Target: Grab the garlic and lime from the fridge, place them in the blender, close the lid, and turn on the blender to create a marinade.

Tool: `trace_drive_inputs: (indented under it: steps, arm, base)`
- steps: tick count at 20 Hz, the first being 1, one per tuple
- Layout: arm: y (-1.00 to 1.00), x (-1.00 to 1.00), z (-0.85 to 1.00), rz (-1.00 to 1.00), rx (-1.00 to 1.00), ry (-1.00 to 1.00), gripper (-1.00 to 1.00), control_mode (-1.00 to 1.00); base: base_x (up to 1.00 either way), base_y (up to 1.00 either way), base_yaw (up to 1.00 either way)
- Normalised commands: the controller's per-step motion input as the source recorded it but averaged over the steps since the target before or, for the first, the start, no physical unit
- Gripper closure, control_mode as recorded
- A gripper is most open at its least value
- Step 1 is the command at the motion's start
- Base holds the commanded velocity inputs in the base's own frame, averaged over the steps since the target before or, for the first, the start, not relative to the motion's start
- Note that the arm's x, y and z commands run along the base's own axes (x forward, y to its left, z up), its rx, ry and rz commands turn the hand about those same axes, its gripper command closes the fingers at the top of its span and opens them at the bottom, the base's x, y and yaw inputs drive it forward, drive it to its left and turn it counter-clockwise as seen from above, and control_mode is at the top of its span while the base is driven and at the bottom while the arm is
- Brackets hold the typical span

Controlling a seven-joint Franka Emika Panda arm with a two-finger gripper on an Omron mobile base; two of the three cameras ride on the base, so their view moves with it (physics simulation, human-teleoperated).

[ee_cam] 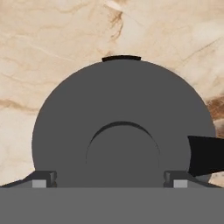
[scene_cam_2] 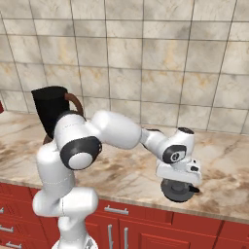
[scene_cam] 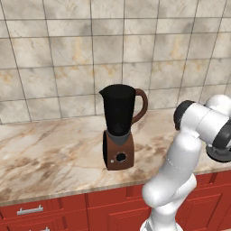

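At the near edge of the marble counter (scene_cam_2: 233, 160), above red cabinets (scene_cam_2: 146, 228), the gripper (scene_cam_2: 181, 187) hangs over the round dark lid (ee_cam: 122, 127), its jaws spread wide to either side of the raised knob. Farther back to the left stands the blender (scene_cam: 119, 128), jar uncovered, before a beige tiled wall (scene_cam: 67, 49).

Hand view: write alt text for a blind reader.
A round dark grey lid with a raised central knob lies on a beige marble counter, directly below the open gripper, whose dark fingertips straddle the knob.
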Motion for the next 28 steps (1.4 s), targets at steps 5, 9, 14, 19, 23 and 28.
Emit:
trace_drive_inputs:
  steps: [5,9,14,19,23,28]
  arm:
    - [0.0,0.1,-0.24,-0.02,0.0,0.0,-1.0,-1.0]
    - [0.05,0.0,-0.52,-0.04,0.0,0.0,-1.0,-1.0]
    - [0.07,0.0,-0.48,-0.03,0.0,0.0,-1.0,-1.0]
    - [0.31,-0.08,-0.09,0.03,-0.04,0.01,-1.0,-1.0]
    - [0.39,-0.04,-0.14,0.0,-0.15,-0.07,-1.0,-1.0]
    - [0.17,-0.05,-0.09,0.0,-0.11,-0.01,-1.0,-1.0]
  base:
    - [0.0,0.0,0.0]
    - [0.0,0.0,0.0]
    - [0.0,0.0,0.0]
    - [0.0,0.0,0.0]
    - [0.0,0.0,0.0]
    - [0.0,0.0,0.0]
